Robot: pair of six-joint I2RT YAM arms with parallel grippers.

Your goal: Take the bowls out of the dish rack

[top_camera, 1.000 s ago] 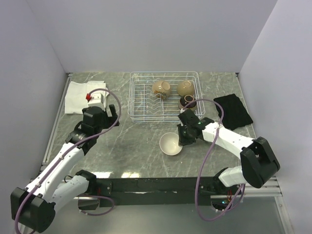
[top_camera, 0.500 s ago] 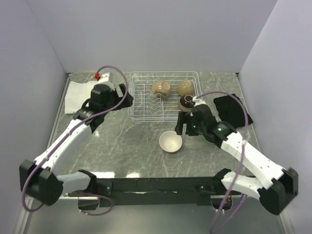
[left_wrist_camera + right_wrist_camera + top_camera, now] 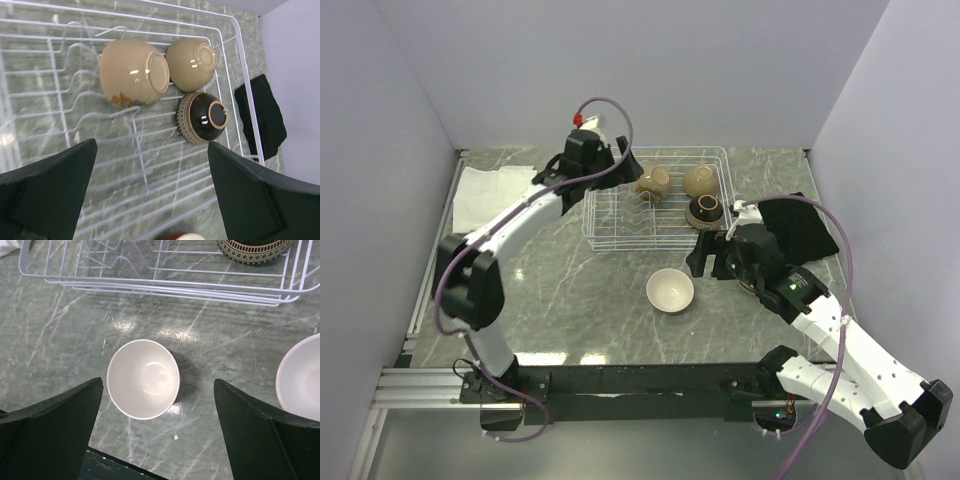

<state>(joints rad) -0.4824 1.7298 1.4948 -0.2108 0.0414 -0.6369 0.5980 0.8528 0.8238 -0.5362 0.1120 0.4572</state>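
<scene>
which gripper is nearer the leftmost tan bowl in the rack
Left. The left gripper hovers over the dish rack, left of the tan bowl; the right gripper is outside its near edge.

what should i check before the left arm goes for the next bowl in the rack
1. Left fingers open: ok, spread wide over the white wire dish rack.
2. Targets visible: ok, two tan round ceramic bowls and a dark patterned ceramic bowl lie tipped inside.
3. Tan bowls apart: ok, they have a small gap between them.
4. Right fingers open: ok, nothing held.
5. White-lined round bowl upright on the grey marble table: ok.
</scene>
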